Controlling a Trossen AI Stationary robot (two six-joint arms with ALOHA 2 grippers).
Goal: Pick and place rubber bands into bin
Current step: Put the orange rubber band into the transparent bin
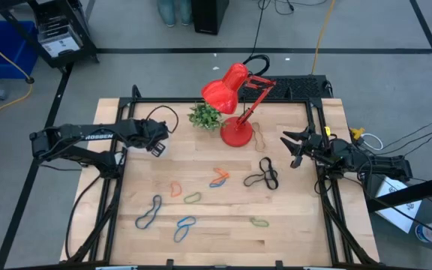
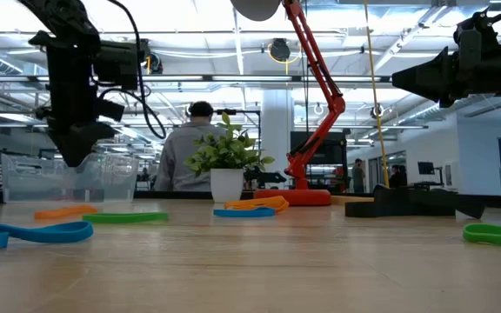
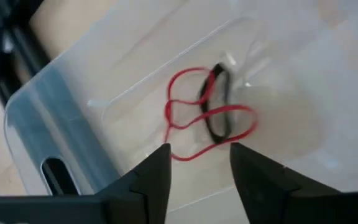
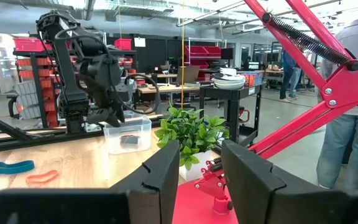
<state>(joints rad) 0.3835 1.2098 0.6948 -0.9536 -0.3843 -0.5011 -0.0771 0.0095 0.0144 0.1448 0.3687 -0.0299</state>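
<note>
The clear plastic bin (image 3: 55, 106) stands at the table's far left; it also shows in the right wrist view (image 4: 129, 133) and the low view (image 2: 33, 178). A red rubber band (image 3: 185, 118) and a black one (image 3: 217, 102) lie on its floor. My left gripper (image 3: 201, 155) hovers open and empty just above the bin (image 1: 156, 141). My right gripper (image 1: 295, 146) is open and empty above the table's right side. Loose bands lie on the table: black (image 1: 263, 175), orange and blue (image 1: 219, 178), orange (image 1: 176, 189), green (image 1: 193, 198), blue (image 1: 149, 213).
A red desk lamp (image 1: 235, 105) and a small potted plant (image 1: 205, 115) stand at the table's far middle. More bands lie near the front: blue (image 1: 184, 226), green (image 1: 259, 222). A brownish band (image 1: 259, 136) lies beside the lamp base. People stand in the room beyond.
</note>
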